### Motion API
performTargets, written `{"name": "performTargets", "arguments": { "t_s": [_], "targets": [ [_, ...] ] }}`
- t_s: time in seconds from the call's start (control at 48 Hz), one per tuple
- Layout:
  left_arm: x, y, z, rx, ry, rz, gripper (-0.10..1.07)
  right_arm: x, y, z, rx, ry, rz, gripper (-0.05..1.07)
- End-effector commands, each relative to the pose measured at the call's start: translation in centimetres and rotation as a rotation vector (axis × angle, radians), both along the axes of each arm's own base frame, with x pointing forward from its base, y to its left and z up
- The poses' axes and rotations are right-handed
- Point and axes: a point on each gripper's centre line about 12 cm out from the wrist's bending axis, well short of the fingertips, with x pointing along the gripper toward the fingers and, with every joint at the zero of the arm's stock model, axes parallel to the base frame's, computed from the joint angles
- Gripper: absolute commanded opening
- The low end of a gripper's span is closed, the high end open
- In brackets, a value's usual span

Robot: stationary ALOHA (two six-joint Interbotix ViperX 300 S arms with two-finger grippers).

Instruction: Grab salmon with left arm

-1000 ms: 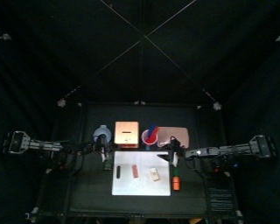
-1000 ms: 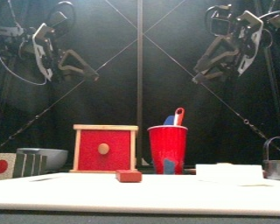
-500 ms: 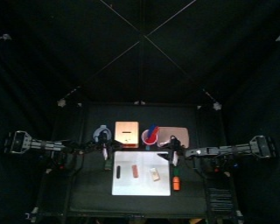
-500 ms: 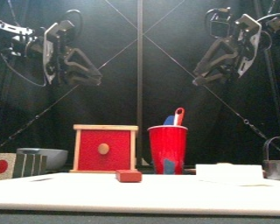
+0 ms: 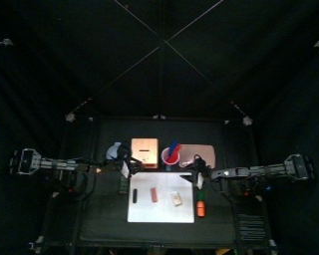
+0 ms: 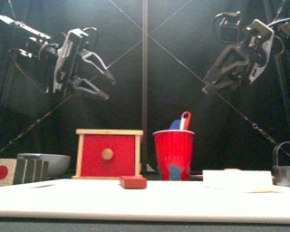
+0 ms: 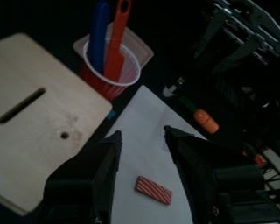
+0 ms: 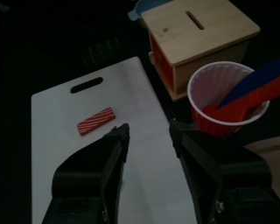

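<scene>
The salmon [image 7: 153, 189] is a small red-and-pink striped slice lying flat on the white cutting board [image 7: 140, 122]. From above the salmon [image 5: 148, 195] sits on the board's left part; at table height the salmon [image 6: 133, 182] lies in front of the red box. My left gripper [image 7: 143, 134] hangs high above the board with its jaws wide apart, and the salmon shows between them far below. From the front the left gripper [image 6: 91, 80] is open in the air at upper left. The right gripper [image 8: 147, 133] hovers open over the board's far side, holding nothing.
A red wooden box [image 6: 109, 154] with a slotted top and a red cup [image 6: 174, 154] holding blue and red utensils stand behind the board. An orange stick [image 5: 177, 199] lies on the table just off the board's right edge, and a pale tan piece [image 5: 201, 207] lies on the board right of the salmon. A grey bowl [image 6: 48, 163] sits far left.
My left gripper went from shut to wide open and its arm swung inward toward the board. The right arm barely moved. The salmon lies where it was.
</scene>
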Motion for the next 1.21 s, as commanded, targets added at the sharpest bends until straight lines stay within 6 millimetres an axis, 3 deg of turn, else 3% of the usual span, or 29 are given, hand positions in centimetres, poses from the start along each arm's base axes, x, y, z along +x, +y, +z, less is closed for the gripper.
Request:
{"name": "performTargets", "arguments": {
  "t_s": [0.0,0.271,0.458,0.729,0.979,1.188],
  "targets": [
    [-0.1,0.0,0.1,-0.118,-0.008,0.04,0.8,0.0,0.0,0.3,0.0,-0.011,0.003,0.79],
    [-1.6,-2.3,-2.9,-0.534,0.049,0.143,0.8,-0.8,0.0,-1.2,0.0,0.03,0.005,0.79],
    [-1.7,-4.1,-3.2,-0.681,0.05,0.196,0.8,-1.0,-0.1,-1.7,-0.005,0.042,0.002,0.79],
    [-0.2,-4.5,-2.3,-0.656,0.027,0.241,0.8,-1.3,0.2,-2.5,0.013,0.064,0.011,0.79],
    [1.5,-4.7,-4.2,-0.608,0.098,0.233,0.8,-1.3,1.3,-4.4,0.078,0.126,0.038,0.79],
    [4.2,-5.4,-4.8,-0.55,0.137,0.143,0.8,-1.2,1.7,-5.1,0.107,0.152,0.035,0.79]
  ]
}}
